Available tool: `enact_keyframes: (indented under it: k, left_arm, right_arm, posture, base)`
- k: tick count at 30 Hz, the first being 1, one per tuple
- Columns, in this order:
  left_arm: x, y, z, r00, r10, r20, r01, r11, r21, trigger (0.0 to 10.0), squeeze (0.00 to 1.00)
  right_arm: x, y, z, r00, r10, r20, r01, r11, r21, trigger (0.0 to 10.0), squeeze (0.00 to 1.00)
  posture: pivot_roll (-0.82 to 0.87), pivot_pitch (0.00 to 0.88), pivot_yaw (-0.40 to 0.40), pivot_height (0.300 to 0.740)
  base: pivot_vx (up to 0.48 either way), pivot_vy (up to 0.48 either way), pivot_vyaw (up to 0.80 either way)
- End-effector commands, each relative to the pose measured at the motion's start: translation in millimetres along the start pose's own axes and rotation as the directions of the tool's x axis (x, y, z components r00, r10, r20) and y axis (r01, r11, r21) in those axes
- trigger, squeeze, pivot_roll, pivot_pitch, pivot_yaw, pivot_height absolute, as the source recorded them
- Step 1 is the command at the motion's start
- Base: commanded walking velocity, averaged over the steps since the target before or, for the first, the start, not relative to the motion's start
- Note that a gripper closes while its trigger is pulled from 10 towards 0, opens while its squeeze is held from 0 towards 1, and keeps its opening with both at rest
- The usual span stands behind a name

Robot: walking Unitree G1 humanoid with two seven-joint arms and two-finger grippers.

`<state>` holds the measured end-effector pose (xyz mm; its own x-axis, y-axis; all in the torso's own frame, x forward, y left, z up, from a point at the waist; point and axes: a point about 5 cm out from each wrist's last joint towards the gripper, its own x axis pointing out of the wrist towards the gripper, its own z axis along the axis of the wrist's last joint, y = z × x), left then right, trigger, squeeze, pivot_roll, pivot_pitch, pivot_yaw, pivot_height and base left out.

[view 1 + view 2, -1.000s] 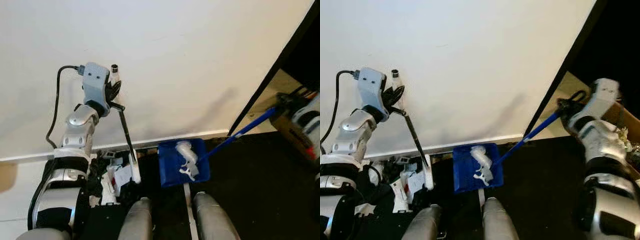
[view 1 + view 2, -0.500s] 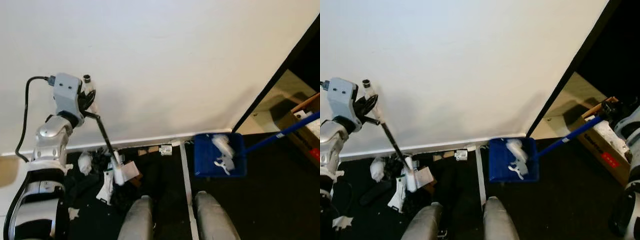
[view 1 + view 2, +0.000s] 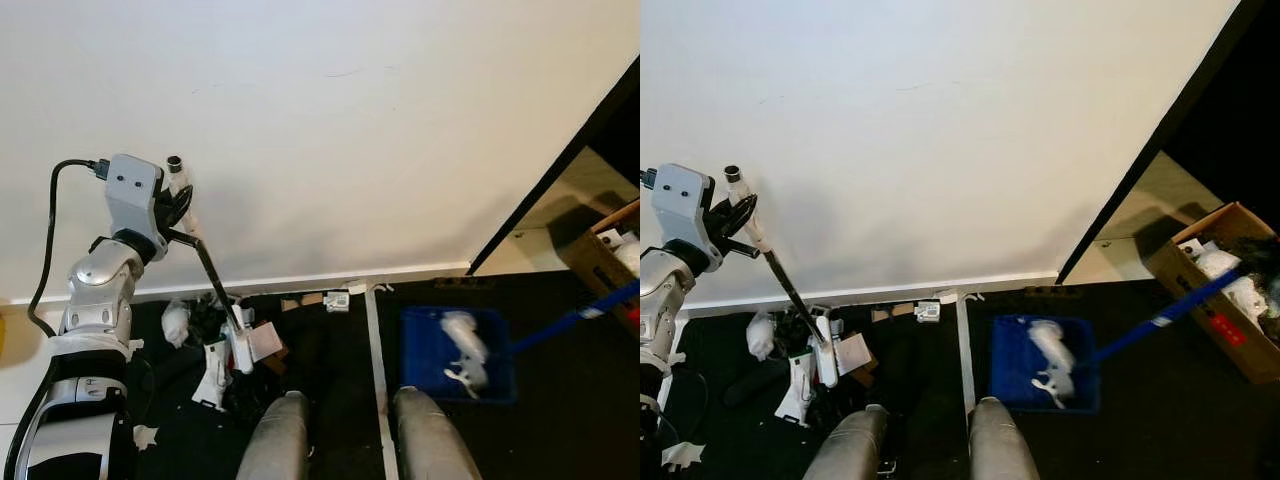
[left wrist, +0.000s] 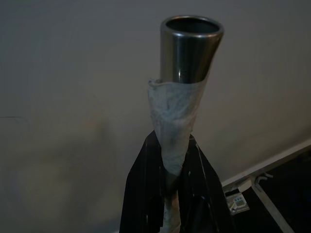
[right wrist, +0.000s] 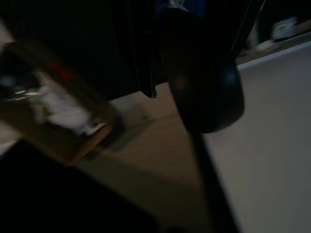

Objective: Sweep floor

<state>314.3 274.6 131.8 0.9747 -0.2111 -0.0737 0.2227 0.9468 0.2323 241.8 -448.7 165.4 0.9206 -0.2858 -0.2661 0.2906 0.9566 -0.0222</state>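
Two things to track here. Left gripper (image 3: 176,205) is clamped around the broom (image 3: 215,290) near its taped metal top, up against the white wall (image 3: 350,120), same spot as half a second back; the broom head sits in the scrap pile (image 3: 805,350) by the baseboard. Blue dustpan (image 3: 1040,365), holding white scraps, has slid lower and a bit right on the dark floor (image 3: 1140,400), its long handle (image 3: 1165,315) running toward the cardboard box (image 3: 1215,290). Can't tell what the right gripper's fingers are doing, wrist view is too dark.
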Motion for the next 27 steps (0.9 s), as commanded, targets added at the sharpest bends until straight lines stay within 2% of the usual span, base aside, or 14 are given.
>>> enact_keyframes:
  k: [1, 10, 18, 27]
  left_arm:
    - [-2.4, 0.5, 5, 1.000, 0.001, 0.027, 0.000, 1.000, -0.010, 10.0, 0.00]
    - [-0.5, -8.2, 5, 0.999, -0.029, 0.037, 0.030, 0.999, -0.033, 10.0, 0.00]
    - [-1.2, -11.2, 4, 0.999, -0.035, 0.033, 0.036, 0.999, -0.041, 10.0, 0.00]
    - [-1.7, -9.8, 3, 0.999, -0.041, 0.023, 0.042, 0.998, -0.043, 10.0, 0.00]
  right_arm:
    - [-5.5, -10.3, 10, 0.998, -0.040, 0.045, 0.040, 0.999, -0.011, 10.0, 0.00]
    - [-14.8, -26.0, 27, 0.992, -0.094, 0.079, 0.096, 0.995, -0.023, 10.0, 0.00]
    - [-15.6, -24.5, 16, 0.997, -0.063, 0.039, 0.066, 0.996, -0.068, 10.0, 0.00]
    - [-35.7, -47.6, 15, 0.994, -0.112, 0.009, 0.112, 0.987, -0.111, 10.0, 0.00]
  posture:
    - [0.05, 0.091, 0.047, 0.740]
    - [0.05, 0.092, 0.044, 0.740]
    - [0.05, 0.089, 0.042, 0.740]
    - [0.05, 0.087, 0.055, 0.740]
  base:
    - [0.000, 0.000, 0.00]
    - [0.000, 0.000, 0.00]
    - [0.000, 0.000, 0.00]
    - [0.000, 0.000, 0.00]
